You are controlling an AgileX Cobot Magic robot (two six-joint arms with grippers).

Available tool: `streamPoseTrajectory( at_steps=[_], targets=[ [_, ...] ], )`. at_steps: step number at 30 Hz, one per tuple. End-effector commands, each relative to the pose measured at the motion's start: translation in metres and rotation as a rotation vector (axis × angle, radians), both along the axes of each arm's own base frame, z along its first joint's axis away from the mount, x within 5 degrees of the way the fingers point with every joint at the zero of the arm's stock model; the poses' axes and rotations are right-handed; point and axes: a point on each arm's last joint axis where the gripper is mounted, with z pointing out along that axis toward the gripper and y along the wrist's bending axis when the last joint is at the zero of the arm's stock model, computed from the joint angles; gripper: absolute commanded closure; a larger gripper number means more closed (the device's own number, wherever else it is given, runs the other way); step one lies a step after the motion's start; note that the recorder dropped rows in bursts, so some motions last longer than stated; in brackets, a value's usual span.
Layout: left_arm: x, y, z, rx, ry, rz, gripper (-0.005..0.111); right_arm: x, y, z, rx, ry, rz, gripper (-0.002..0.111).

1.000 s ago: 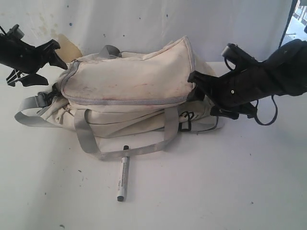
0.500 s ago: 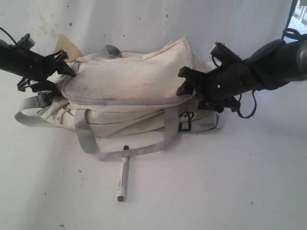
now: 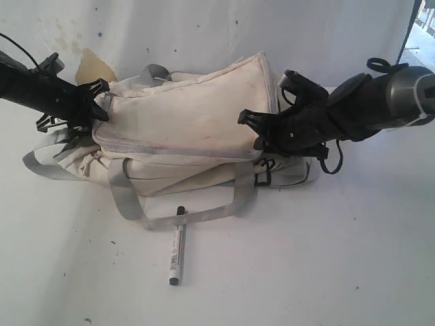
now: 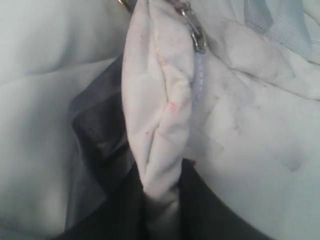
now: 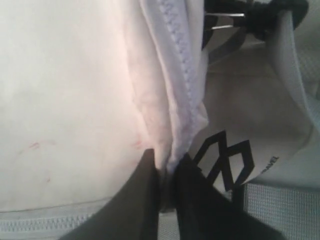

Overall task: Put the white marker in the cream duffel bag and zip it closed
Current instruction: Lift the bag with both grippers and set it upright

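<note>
At cream duffel bag (image 3: 183, 112) ends, left claw (image 3: 102, 100), right claw (image 3: 247, 122), both pinching fabric

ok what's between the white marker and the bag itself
In the exterior view, a grey strap of the cream duffel bag lies there, looping across the table by the capped end of the white marker.

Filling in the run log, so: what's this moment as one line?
left gripper: shut on cream duffel bag edge | right gripper: shut on its other end | white marker: on table, outside bag
</note>
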Motion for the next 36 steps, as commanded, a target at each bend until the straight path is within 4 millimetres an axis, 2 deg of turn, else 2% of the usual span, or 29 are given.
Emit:
streamPoseTrajectory(
  at_steps=[1, 6, 13, 17, 22, 26, 30, 36],
  targets=[
    [0.004, 0.0, 0.012, -0.03, -0.02, -0.012, 0.106, 0.009, -0.001, 0.01, -0.031, -0.077, 0.007, 0.108],
    [0.018, 0.005, 0.063, -0.08, -0.123, -0.061, 0.106, 0.026, 0.004, 0.043, 0.0, -0.186, -0.001, 0.108],
    [0.018, 0.003, 0.12, -0.099, -0.229, -0.118, 0.107, 0.035, 0.012, 0.067, 0.044, -0.228, 0.038, 0.108],
    [0.013, 0.003, 0.135, -0.102, -0.236, -0.117, 0.107, 0.033, 0.015, 0.069, 0.065, -0.205, 0.076, 0.108],
    [0.008, 0.003, 0.141, -0.081, -0.226, -0.137, 0.107, 0.029, 0.018, 0.068, 0.082, -0.17, 0.11, 0.108],
    [0.002, 0.003, 0.159, -0.061, -0.279, -0.15, 0.107, 0.027, 0.019, 0.07, 0.089, -0.163, 0.126, 0.108],
    [-0.008, 0.004, 0.188, -0.029, -0.371, -0.159, 0.107, 0.031, 0.011, 0.091, 0.092, -0.232, 0.093, 0.108],
    [-0.03, 0.003, 0.231, -0.033, -0.461, -0.164, 0.107, 0.042, -0.016, 0.13, 0.12, -0.312, 0.064, 0.108]
  ],
)
